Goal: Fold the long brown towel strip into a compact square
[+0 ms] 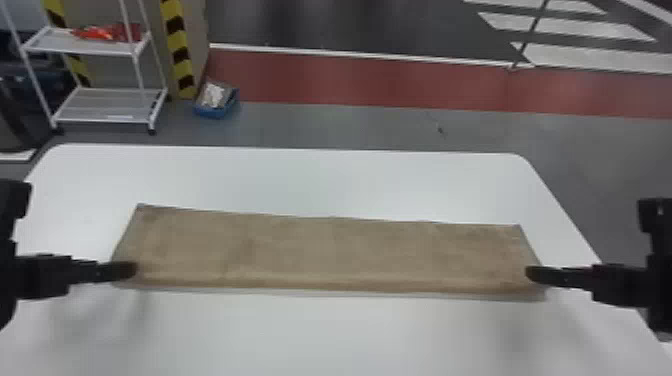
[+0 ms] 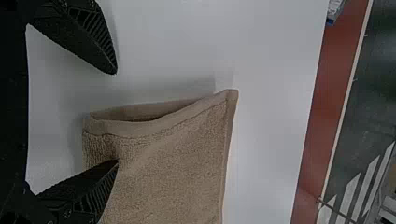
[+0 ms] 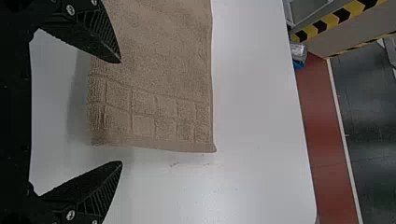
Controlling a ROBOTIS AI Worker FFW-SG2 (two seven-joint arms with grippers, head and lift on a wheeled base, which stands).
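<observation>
Stretching left-to-right (long axis), towel

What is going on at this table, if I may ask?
A robot is about the job of folding the brown towel strip, which lies lengthwise across the white table. Its left gripper is open at the strip's left end, its right gripper open at the right end. Neither grips the cloth, which is not yet a compact square.
</observation>
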